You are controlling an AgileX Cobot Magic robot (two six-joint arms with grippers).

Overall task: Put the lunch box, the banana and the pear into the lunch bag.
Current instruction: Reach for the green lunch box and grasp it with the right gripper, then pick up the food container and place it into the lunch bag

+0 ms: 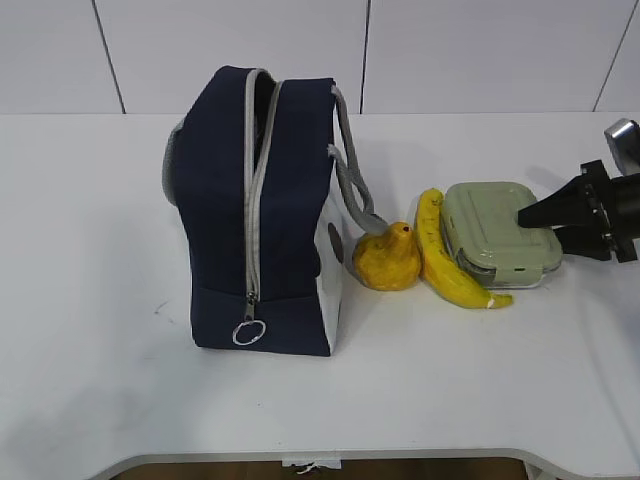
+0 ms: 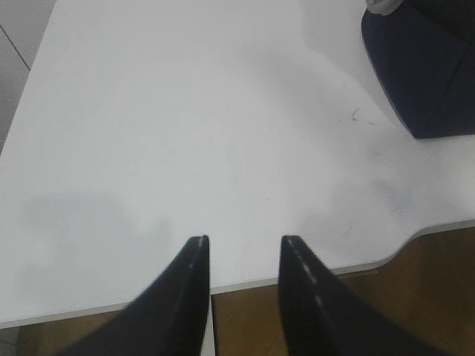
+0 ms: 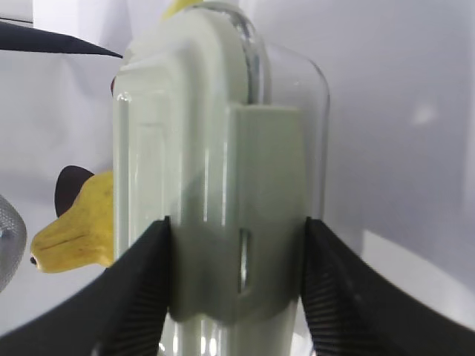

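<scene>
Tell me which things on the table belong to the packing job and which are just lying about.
Belong to the job:
lunch bag, standing upright
lunch box, with the right gripper closing on its side clip
banana, leaning against the lunch box
pear, between bag and banana

Just lying about:
nothing visible; the left gripper hangs open above the bare table

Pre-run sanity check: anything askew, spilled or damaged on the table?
Nothing stands out. Lunch bag upright, zipper open; pear, banana and lunch box intact beside it. Right gripper jaws straddle the box's clip.
</scene>
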